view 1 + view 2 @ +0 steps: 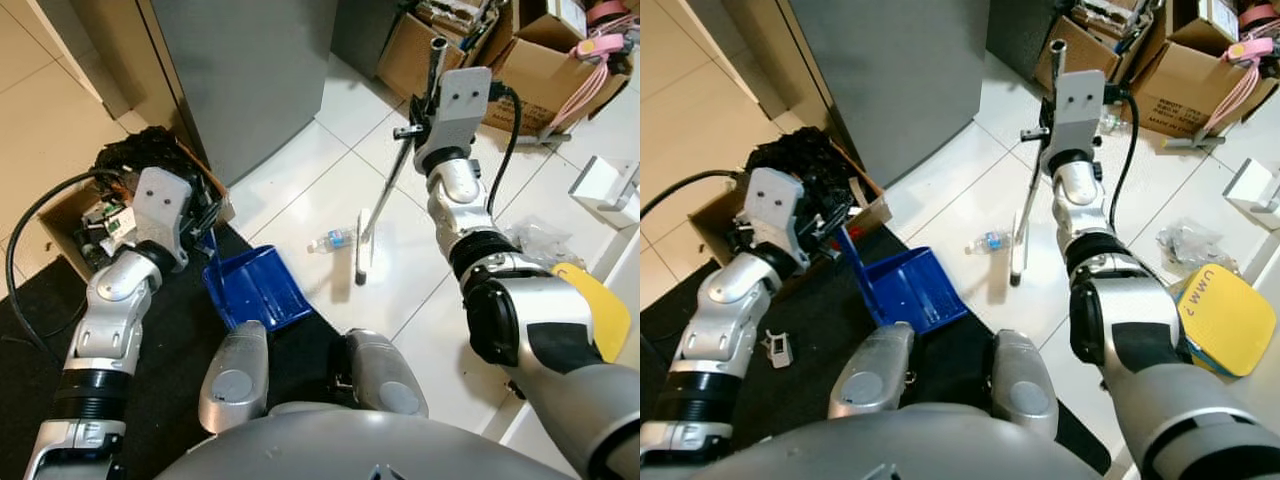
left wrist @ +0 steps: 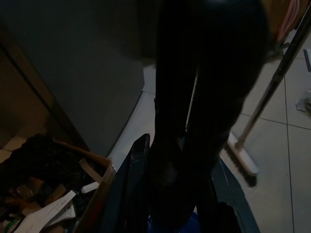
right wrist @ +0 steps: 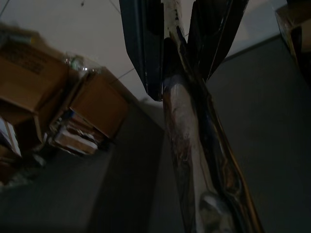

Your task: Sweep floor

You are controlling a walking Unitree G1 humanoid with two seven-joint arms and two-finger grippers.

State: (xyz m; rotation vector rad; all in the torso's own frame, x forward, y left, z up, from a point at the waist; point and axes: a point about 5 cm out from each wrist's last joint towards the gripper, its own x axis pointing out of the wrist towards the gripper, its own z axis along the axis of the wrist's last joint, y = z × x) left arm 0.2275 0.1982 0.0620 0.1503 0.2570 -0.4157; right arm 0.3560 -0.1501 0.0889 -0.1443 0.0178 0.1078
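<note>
Standing at the near edge of a black floor mat [image 1: 180, 350], the robot faces white floor tiles [image 1: 330, 190] with both arms raised. The left gripper [image 2: 192, 145] has its two black fingers clamped on the upright handle of a blue dustpan [image 1: 255, 285]; the pan rests on the mat, its open mouth at the mat's edge toward the tiles. Just beyond that edge, a small clear plastic bottle [image 1: 330, 241] lies on its side on the tiles, just beside the broom head. The right gripper [image 3: 177, 43] is closed around the metal broom handle [image 1: 395, 175], near its upper end; the handle slants down and toward the robot to the narrow broom head [image 1: 361, 250], which sits on the tiles between the bottle and the right arm. Behind the left arm, an open cardboard box [image 1: 790, 200] holds dark scraps and paper. A grey cabinet [image 1: 250, 70] stands farther back, and brown cardboard boxes [image 1: 540, 70] are stacked at the far right.
</note>
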